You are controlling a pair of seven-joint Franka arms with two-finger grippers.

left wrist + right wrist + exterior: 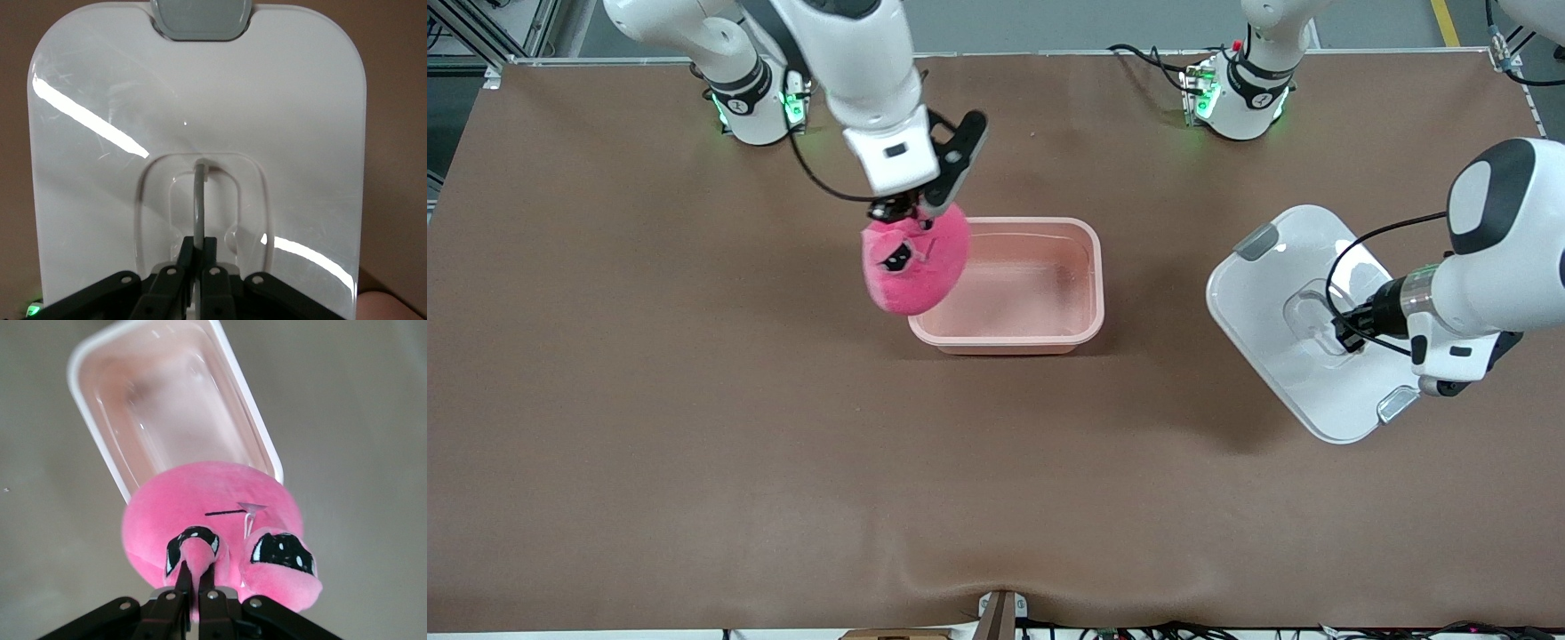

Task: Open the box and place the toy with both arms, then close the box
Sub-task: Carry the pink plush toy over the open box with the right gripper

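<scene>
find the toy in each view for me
Front view: the toy hangs from the right gripper over the box rim at the right arm's end.
Left wrist view: not in it.
Right wrist view: the toy fills the lower middle, pinched by its ear.
Shared landmark: the open box.

Both arms are glossy white shells with black joint bands; the left arm (1494, 258) has a rounded black-and-white elbow cap. Each base (751, 102) glows green (small lamps at its sides). Black cables loop along the wrists. The right tool (903, 213) and left tool (1352, 333) are black, with silver screws.
</scene>
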